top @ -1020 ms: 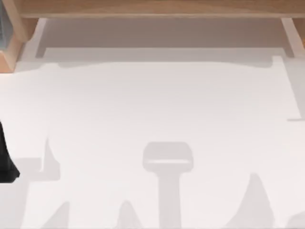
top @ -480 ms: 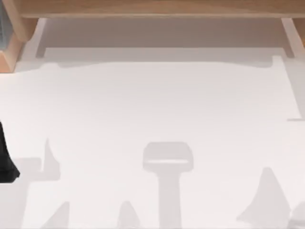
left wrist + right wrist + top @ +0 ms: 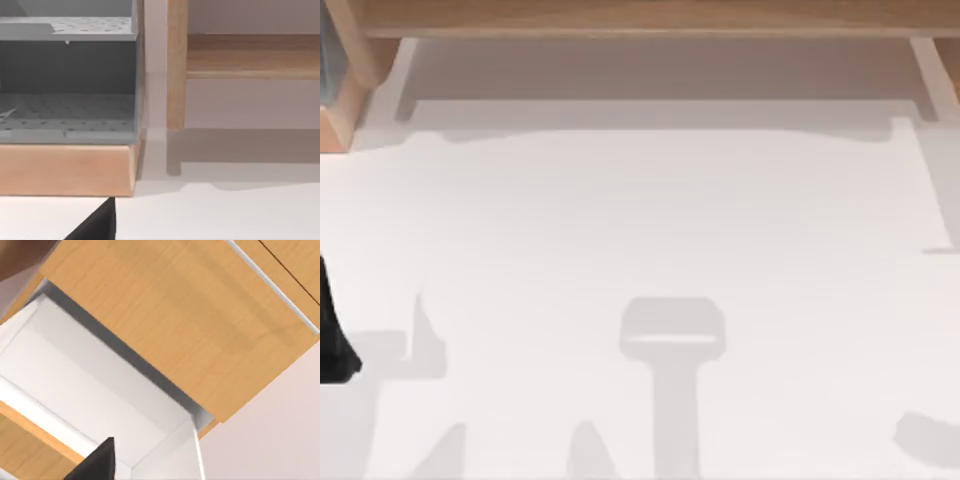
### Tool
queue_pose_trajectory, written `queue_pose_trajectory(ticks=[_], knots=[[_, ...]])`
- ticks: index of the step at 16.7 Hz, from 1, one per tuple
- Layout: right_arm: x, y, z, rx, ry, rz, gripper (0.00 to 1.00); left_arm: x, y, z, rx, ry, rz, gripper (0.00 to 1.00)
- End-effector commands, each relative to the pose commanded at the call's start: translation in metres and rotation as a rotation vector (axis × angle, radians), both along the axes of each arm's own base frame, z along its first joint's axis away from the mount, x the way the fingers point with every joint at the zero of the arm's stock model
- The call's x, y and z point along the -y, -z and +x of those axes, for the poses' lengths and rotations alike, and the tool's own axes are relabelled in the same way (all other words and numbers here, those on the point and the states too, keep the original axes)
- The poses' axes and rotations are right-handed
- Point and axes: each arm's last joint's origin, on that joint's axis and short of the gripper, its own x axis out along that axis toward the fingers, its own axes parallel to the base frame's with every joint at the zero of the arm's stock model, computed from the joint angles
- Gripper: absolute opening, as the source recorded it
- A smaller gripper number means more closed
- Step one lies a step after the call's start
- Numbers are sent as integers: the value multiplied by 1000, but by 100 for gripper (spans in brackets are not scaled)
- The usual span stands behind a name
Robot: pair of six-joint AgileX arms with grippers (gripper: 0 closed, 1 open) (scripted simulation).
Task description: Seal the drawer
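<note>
The drawer (image 3: 660,112) stands pulled out from the wooden cabinet (image 3: 640,15) off to the right, its white inside showing. In the right wrist view the drawer's white floor (image 3: 90,385) lies below a wooden cabinet front (image 3: 175,315) with a silver handle (image 3: 270,285). A dark part of my right gripper (image 3: 95,465) hangs over the drawer's near wall. My left gripper (image 3: 332,335) sits at the table's left edge, and its dark tip (image 3: 95,227) shows in the left wrist view.
A grey perforated shelf unit (image 3: 65,75) on a wooden base (image 3: 65,170) stands at the table's far left, beside a wooden post (image 3: 176,65). Arm shadows fall on the white table (image 3: 640,250) along its near edge.
The shadow at the table's near right corner has slid right and flattened toward the edge, so the right arm has moved. The left arm and the drawer have stayed put.
</note>
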Motion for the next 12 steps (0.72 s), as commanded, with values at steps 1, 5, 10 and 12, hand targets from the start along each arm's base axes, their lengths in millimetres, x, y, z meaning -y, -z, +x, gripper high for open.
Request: queue_pose_trajectory(ticks=[1,5,10,12], knots=[[3,9,4,-3,-1,-83,100,0,0,0,0,0,0,100],[10,45,16,-11,-3,-405,100,0,0,0,0,0,0,100],[11,81,22,-17,-2,-718,100,0,0,0,0,0,0,100],[11,90,22,-18,-2,-791,100,0,0,0,0,0,0,100]])
